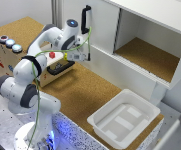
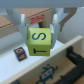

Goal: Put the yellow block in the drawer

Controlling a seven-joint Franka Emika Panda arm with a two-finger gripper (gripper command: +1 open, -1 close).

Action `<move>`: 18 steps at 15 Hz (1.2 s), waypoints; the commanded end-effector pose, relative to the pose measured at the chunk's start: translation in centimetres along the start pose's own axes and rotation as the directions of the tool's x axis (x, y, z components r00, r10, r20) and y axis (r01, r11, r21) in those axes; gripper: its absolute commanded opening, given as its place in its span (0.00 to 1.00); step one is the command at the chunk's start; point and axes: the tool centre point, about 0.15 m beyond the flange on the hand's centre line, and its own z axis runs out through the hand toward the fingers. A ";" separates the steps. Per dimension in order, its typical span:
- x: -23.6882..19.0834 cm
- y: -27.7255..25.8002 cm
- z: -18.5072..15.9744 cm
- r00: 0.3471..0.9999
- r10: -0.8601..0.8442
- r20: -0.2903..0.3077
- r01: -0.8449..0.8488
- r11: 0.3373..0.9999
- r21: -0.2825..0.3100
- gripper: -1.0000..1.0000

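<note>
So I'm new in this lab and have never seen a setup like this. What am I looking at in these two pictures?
The white jointed machine is a robot arm, seen in the larger picture from a camera that stands off to the side. Its gripper reaches over the drawer, which has a black bar handle and belongs to a brown cork-topped box with buttons on it. Further along the cork surface sits an empty white tub, and behind stands a white cabinet with an open shelf.

The small picture comes from a camera on the arm's wrist, looking down past the gripper's fingers. They are closed on the yellow block, marked with black letters. Below it lies a small dark cube, seemingly inside the drawer.
</note>
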 end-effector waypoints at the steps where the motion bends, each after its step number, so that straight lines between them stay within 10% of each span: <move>1: 6.9 -5.3 3.1 0.966 -0.192 0.174 0.180 0.980 0.083 0.00; 10: 7.9 -7.0 12.1 0.838 -0.466 0.284 0.429 0.884 0.185 0.00; 18: 4.7 -3.3 18.3 0.783 -0.564 0.263 0.553 0.824 0.122 0.00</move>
